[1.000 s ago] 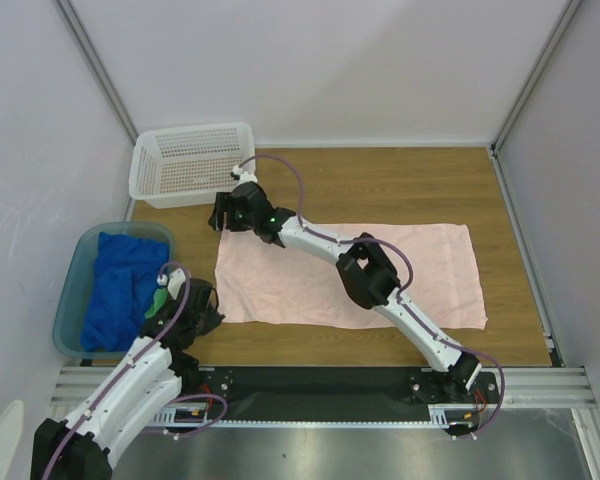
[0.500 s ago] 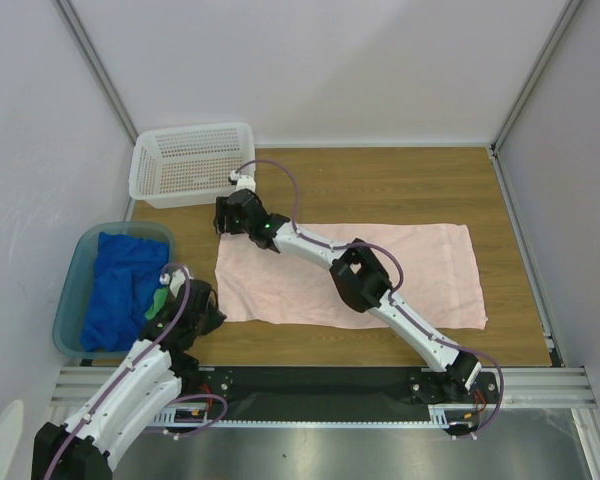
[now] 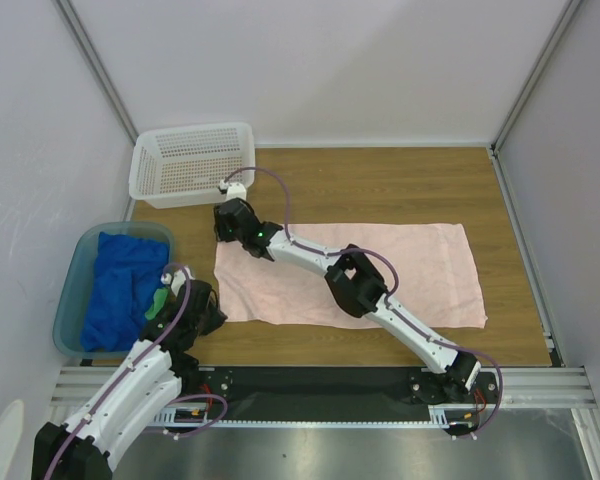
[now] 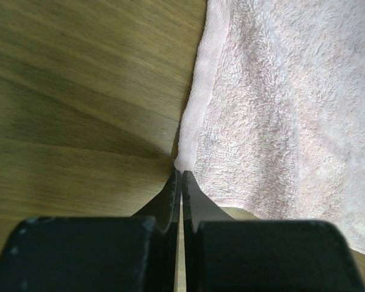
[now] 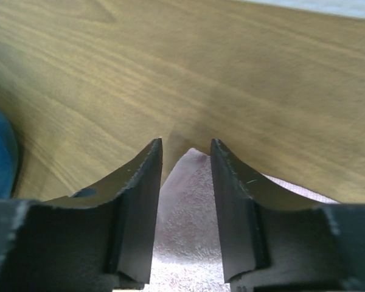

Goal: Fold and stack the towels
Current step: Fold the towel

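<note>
The pale pink towel (image 3: 420, 270) lies spread flat across the wooden table. My right gripper (image 3: 224, 236) reaches over it to its far-left corner. In the right wrist view that gripper (image 5: 185, 143) is open, and the pink corner (image 5: 191, 182) peaks up between its fingers. My left gripper (image 3: 218, 312) sits at the towel's near-left corner. Seen from the left wrist, that gripper (image 4: 181, 172) is shut, with the towel's corner (image 4: 184, 159) pinched at its very tips. The blue towel (image 3: 115, 285) lies bunched in the teal tub (image 3: 80, 250).
A white perforated basket (image 3: 150, 185) stands at the back left, just beyond my right gripper. The tub sits left of my left arm, at the table's left edge. Bare wood (image 3: 400, 190) shows behind the pink towel. White walls enclose the table.
My right arm has brought its gripper slightly down onto the pink towel's far-left corner. The left arm has not moved.
</note>
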